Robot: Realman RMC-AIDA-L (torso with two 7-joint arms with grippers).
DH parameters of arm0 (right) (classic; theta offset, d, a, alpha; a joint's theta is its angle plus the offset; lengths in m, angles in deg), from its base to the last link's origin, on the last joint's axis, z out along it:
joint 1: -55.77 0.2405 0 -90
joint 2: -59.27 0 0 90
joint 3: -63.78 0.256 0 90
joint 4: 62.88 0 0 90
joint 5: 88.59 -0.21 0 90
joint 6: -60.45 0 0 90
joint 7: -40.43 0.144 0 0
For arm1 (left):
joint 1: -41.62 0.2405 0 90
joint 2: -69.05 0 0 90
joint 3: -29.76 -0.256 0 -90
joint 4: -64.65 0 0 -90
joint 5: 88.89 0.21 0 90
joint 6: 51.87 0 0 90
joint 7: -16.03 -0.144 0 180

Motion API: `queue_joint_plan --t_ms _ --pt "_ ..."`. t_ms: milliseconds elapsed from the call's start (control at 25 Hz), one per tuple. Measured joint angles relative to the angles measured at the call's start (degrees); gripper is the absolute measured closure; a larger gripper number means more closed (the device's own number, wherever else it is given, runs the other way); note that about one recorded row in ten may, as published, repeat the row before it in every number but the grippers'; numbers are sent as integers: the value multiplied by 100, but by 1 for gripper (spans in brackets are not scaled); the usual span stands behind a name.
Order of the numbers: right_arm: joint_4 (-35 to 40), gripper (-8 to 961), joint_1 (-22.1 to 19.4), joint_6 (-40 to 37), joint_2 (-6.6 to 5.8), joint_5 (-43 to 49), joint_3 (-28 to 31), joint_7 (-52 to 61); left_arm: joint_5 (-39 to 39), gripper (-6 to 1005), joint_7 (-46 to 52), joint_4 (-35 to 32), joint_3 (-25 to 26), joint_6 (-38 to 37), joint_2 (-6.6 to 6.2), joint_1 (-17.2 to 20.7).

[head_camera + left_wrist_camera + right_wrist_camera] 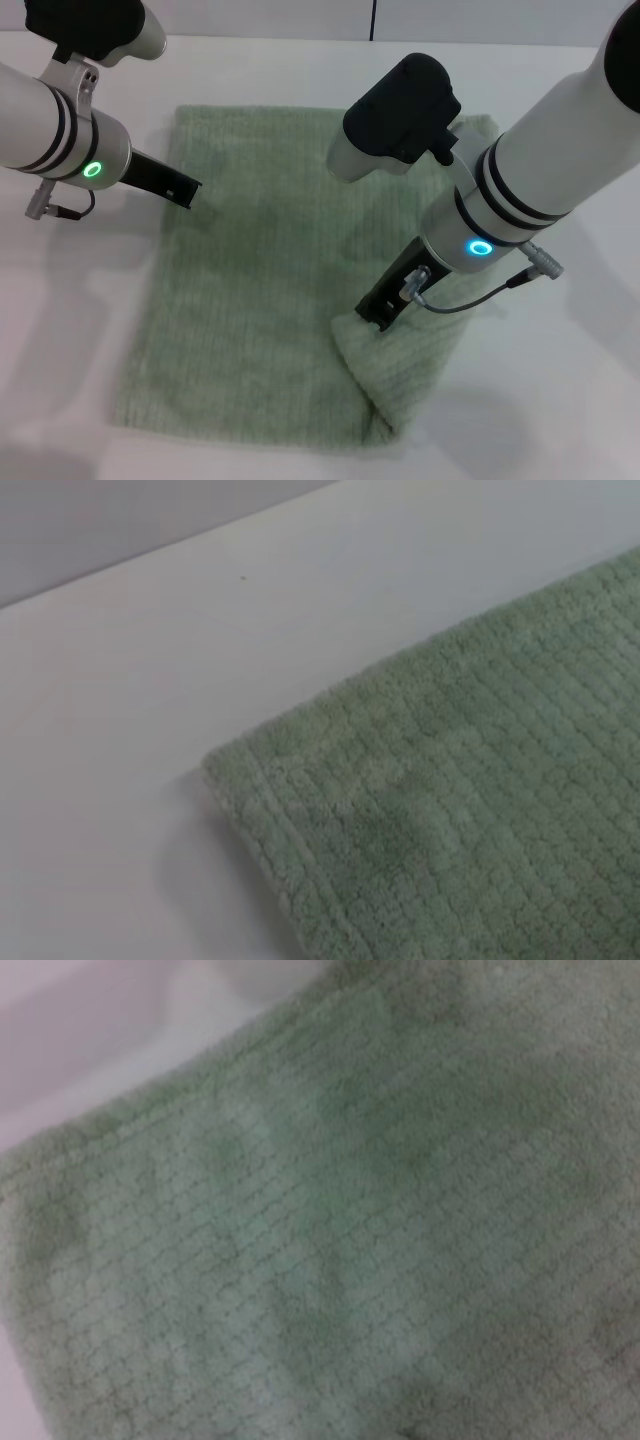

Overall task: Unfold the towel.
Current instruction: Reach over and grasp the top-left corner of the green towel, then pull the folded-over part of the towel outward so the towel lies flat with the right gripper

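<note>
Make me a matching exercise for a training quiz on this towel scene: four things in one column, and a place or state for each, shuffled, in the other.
Things:
1. towel
2. left gripper
3. right gripper
4. table

Places or states:
A. white surface under everything
B. at the raised fold on the towel's near right part
C. pale green, spread out, one near corner still doubled over
D. at the towel's far left edge

Pairs: 1-C, 2-D, 3-B, 4-A
</note>
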Motion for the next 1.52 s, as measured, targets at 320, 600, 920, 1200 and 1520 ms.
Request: queue_joint_plan --t_ms 320,600,920,1200,1520 --pt "-52 954 28 131 -6 27 3 -24 0 968 -1 -9 -7 1 0 -19" --pt "-439 953 -33 458 -9 47 179 -27 -1 967 15 -10 -19 86 7 -25" --pt "-1149 952 -108 976 -8 393 361 171 -1 965 24 -9 -28 155 11 -48" --pt "-1337 951 -56 1376 -8 491 344 308 0 963 27 -86 -29 189 18 -54" --pt "-1658 950 -39 1856 -8 625 366 545 9 961 31 -89 -29 211 10 -53"
